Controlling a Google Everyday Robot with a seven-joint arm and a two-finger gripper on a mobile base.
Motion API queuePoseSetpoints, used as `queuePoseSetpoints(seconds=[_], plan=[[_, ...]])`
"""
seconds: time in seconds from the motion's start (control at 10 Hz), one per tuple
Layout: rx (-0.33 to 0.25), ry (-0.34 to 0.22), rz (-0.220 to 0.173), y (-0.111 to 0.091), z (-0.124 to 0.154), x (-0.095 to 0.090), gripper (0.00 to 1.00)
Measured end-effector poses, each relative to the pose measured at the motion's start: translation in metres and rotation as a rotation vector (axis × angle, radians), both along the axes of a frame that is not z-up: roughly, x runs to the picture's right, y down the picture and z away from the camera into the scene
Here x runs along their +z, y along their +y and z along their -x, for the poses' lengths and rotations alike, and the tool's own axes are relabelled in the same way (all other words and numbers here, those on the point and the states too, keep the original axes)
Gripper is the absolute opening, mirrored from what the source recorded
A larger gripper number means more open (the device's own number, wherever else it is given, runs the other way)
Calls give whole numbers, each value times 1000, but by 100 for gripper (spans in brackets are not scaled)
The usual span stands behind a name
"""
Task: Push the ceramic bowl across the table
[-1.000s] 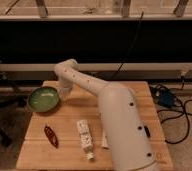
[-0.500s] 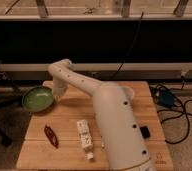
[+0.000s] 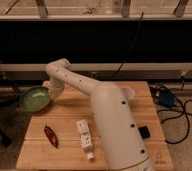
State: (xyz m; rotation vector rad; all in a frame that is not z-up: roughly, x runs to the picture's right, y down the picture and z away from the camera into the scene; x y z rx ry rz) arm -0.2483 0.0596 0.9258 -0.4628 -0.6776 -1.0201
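Observation:
The green ceramic bowl hangs from my gripper at the far left of the light-wood table, with its left part hanging over the table's left edge. My white arm reaches from the lower right across the table and bends down at the back left. The gripper is at the end of that bend, low over the table and closed on the bowl's right rim. The wrist hides most of it.
A red oblong object lies front left and a white bottle-like item at front centre. A small black object lies on the right. A white dish peeks out behind my arm. Cables and a blue thing lie on the floor to the right.
My gripper has carried the bowl left over the table's left edge, with the arm bend following it. Most of that movement came in the first half second.

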Motion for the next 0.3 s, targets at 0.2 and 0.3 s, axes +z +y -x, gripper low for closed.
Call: queuePoseSetpoints(seconds=[0.2, 0.3], plan=[[8, 9, 3, 4, -7, -1, 0], [13, 14, 5, 5, -18, -1, 0]])
